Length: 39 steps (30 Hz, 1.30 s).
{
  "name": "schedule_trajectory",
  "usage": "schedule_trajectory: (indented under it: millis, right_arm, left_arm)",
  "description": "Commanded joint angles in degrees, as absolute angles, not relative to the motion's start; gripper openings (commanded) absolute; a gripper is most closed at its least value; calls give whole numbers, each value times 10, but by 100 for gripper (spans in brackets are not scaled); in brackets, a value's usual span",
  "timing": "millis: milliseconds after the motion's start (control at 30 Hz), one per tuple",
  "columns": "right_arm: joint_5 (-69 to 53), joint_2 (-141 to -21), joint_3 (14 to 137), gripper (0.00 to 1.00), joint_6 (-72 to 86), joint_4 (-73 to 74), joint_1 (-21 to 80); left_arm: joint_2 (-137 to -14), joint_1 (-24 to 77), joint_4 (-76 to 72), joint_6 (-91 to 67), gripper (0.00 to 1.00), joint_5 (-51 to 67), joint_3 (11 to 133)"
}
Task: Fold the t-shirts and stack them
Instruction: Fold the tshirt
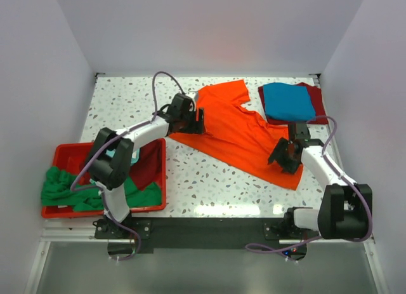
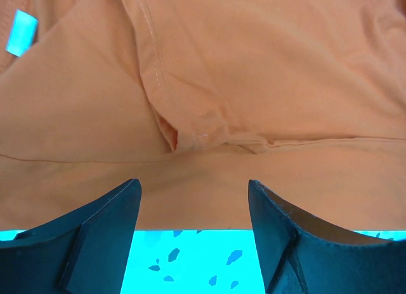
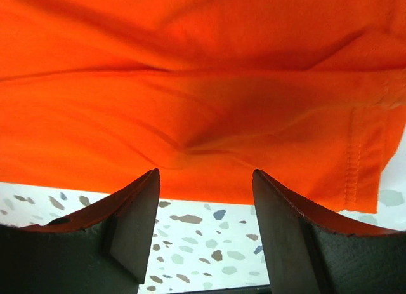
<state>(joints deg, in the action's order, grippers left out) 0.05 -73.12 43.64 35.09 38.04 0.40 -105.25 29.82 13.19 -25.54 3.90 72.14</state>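
A bright orange t-shirt [image 1: 235, 130] lies partly folded across the middle of the table. My left gripper [image 1: 190, 121] is open at its left edge, near the sleeve; in the left wrist view [image 2: 193, 189] the shirt's hem [image 2: 190, 208] lies between the fingers. My right gripper [image 1: 285, 155] is open at the shirt's lower right edge; in the right wrist view [image 3: 206, 180] the orange cloth [image 3: 203, 103] sits just past the fingertips. A folded blue shirt [image 1: 288, 101] lies on a folded dark red shirt [image 1: 319, 106] at the back right. A green shirt [image 1: 63, 189] hangs over the bin.
A red plastic bin [image 1: 63, 155] stands at the front left, holding the green shirt, a dark red shirt [image 1: 147, 167] and a bit of light teal cloth [image 1: 136, 157]. White walls close the table at the back and sides.
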Motion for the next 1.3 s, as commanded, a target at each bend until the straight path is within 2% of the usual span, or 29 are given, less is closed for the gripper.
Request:
schedule_trajectory:
  millis: [0,600,1267]
  right_arm:
    - [-18,-720,412,64,368,353,13]
    - [-18,-683,388,64,353,372,15]
    - [-18,-664,353,64,344,384,14]
  left_arm:
    - [-1069,302,113,-274,73,67,742]
    - [-1161,307,113,-276,72,92,806]
    - [-1208,330,65,-299,72,124,874]
